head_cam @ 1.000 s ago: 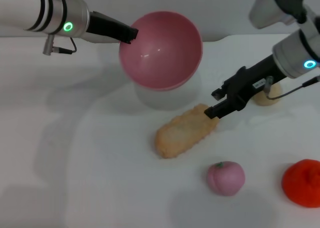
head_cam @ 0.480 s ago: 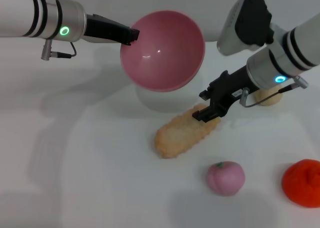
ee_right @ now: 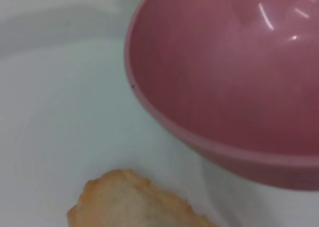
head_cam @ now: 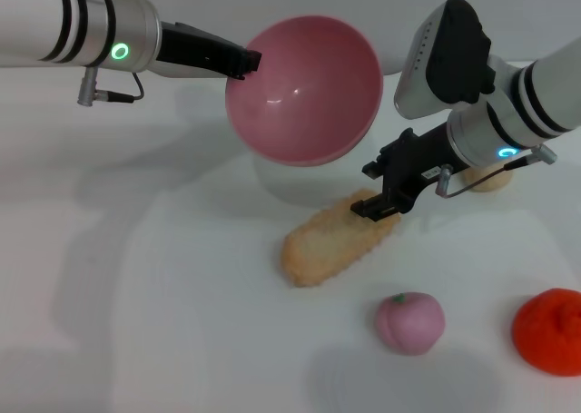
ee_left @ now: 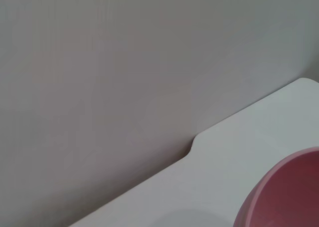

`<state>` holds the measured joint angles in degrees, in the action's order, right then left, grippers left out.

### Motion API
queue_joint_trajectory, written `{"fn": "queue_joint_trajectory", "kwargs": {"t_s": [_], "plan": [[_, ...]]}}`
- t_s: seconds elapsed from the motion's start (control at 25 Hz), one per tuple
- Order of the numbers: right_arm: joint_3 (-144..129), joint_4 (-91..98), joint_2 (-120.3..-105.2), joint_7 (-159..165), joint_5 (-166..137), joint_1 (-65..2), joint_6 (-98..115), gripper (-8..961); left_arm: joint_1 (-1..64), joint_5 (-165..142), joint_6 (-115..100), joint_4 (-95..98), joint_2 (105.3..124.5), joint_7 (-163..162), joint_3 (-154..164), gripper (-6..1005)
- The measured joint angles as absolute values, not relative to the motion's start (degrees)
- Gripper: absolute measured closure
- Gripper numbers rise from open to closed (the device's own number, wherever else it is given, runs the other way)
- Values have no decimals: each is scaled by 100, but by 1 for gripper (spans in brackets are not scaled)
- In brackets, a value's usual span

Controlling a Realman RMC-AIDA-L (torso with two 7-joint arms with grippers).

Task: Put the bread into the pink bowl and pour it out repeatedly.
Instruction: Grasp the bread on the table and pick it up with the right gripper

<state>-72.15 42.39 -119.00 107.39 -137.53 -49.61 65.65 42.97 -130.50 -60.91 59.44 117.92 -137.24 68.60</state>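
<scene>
My left gripper [head_cam: 243, 63] clamps pink bowl [head_cam: 304, 88] rim at 9 o'clock, tilted; right gripper [head_cam: 379, 204] fingers apart over bread [head_cam: 331, 239] end.

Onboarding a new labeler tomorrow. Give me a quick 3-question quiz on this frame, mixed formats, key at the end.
1. True or false: the bread lies inside the pink bowl.
2. Multiple choice: which arm holds the bowl tilted up off the table? A) the left gripper, clamped on the rim B) the right gripper C) neither, it sits flat
3. Fill in: the right gripper is at the end of the bread nearer the ____ lump.

Key
1. False: the bread lies on the table, pale side up, in front of the empty bowl.
2. A.
3. beige. Whether its jaws grip the bread cannot be told.
</scene>
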Motion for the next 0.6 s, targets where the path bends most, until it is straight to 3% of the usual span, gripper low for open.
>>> {"fn": "queue_joint_trajectory", "kwargs": {"t_s": [0.6], "plan": [[-7478, 4155, -11910, 10599, -13633, -4913, 6232, 338, 4214, -13050, -6251, 6125, 11794, -13927, 6978, 956]]}}
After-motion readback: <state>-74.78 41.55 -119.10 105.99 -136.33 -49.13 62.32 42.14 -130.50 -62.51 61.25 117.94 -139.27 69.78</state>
